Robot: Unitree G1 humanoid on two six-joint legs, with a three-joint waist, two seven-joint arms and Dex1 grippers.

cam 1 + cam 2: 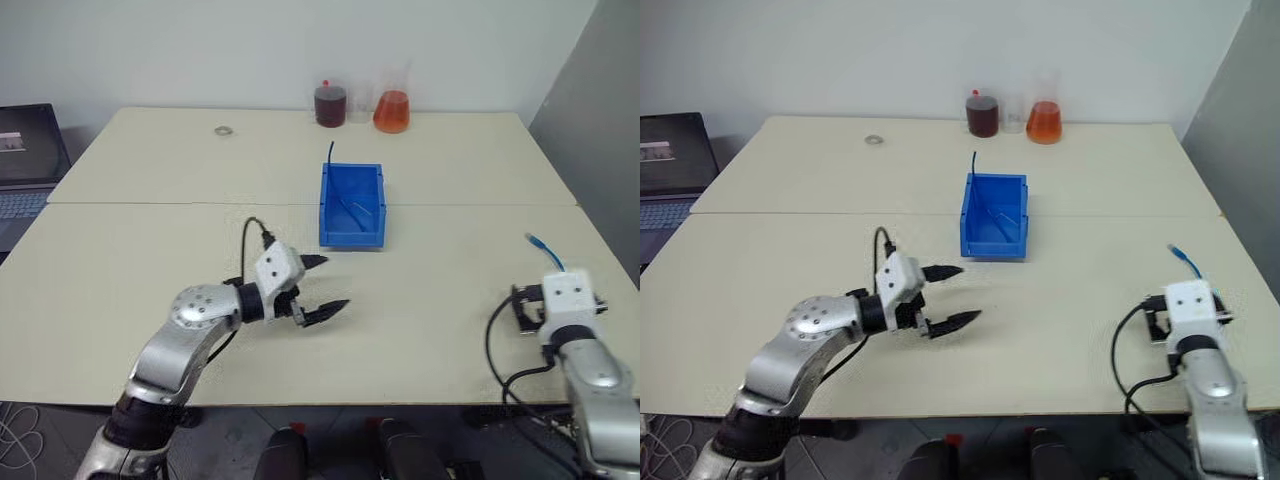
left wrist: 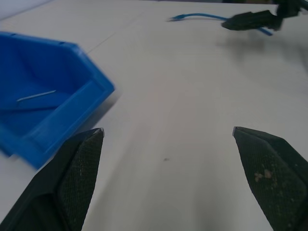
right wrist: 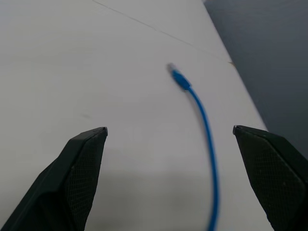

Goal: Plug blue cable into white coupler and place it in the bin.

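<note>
My left end effector [image 1: 318, 287] hangs over the middle of the bench [image 1: 440, 170], its two black fingers spread wide with nothing between them, pointing across toward my right side. My right end effector [image 2: 250, 20] sits near the bench's right edge, fingers likewise spread and empty, aimed along the blue cable [image 3: 199, 108].

The cable lies loose on the bench just ahead of my right end effector, close to the right edge. It is thin and limp, light blue, curving gently to a small plug [image 3: 173, 72] at its far end. The bin [image 1: 352, 204] stands well apart from it, at mid-bench beyond my left end effector, bright blue with an open top; something thin and pale lies inside, and a dark strand rises at its back wall. I cannot make out the white coupler anywhere, so I cannot say where it is.

The risks, as I judge them: the cable is slim and lies flat, so my fingers could close over it and scrape the bench without catching it, or push it off the nearby edge. If I grasp it far from the plug, the limp end will droop and I will have no control for lining it up with a socket. With the coupler unlocated, I may also reach for the wrong thing in the bin.
</note>
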